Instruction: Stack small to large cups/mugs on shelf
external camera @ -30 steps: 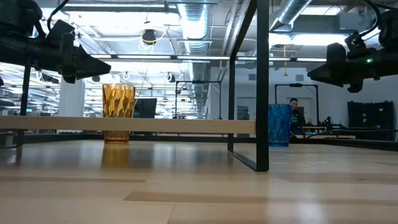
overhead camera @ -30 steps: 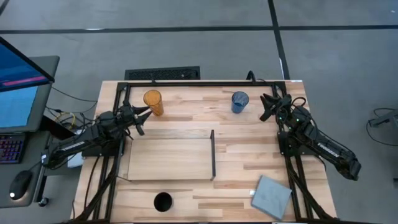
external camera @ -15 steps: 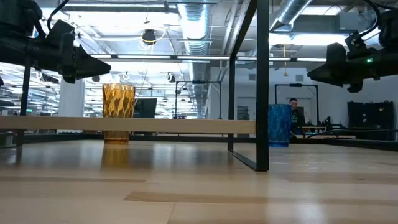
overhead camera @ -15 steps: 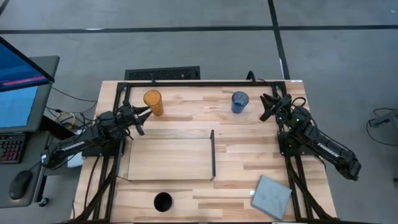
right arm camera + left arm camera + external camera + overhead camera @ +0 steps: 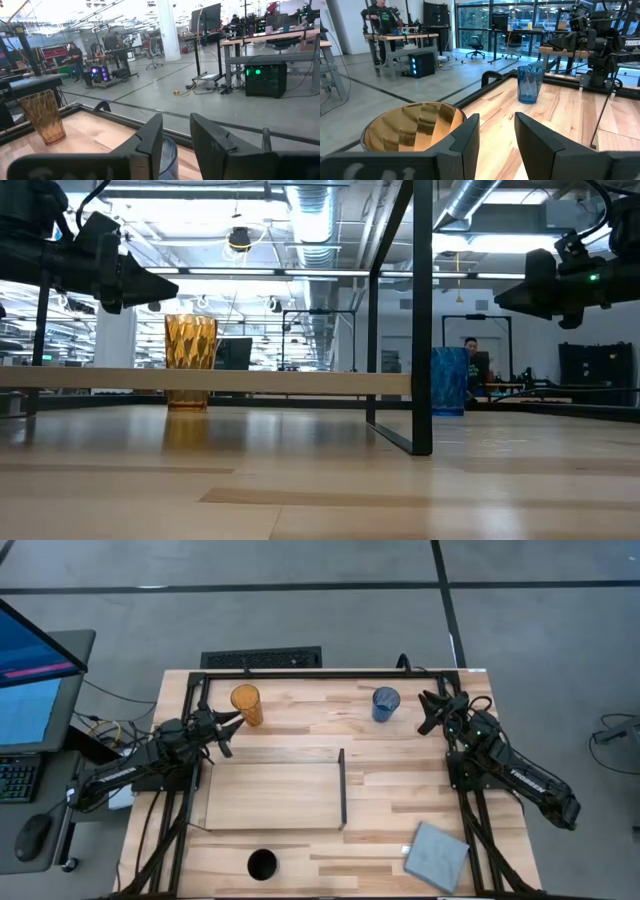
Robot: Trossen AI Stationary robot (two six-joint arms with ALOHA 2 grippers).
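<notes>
The orange tumbler (image 5: 246, 704) stood upright at the desk's far left, the blue cup (image 5: 385, 703) upright at the far right. The black cup (image 5: 262, 864) sat near the front edge. The plywood shelf (image 5: 275, 796) lay flat between them, bare.

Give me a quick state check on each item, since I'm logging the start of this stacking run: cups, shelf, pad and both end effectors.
Orange tumbler: upright, on the table, not held.
Blue cup: upright, on the table, not held.
Black cup: upright, mouth up, near the table's front edge.
Shelf: bare.
Grey pad: flat, askew.
Left end effector: open, empty, beside the tumbler.
Right end effector: open, empty, beside the blue cup.
</notes>
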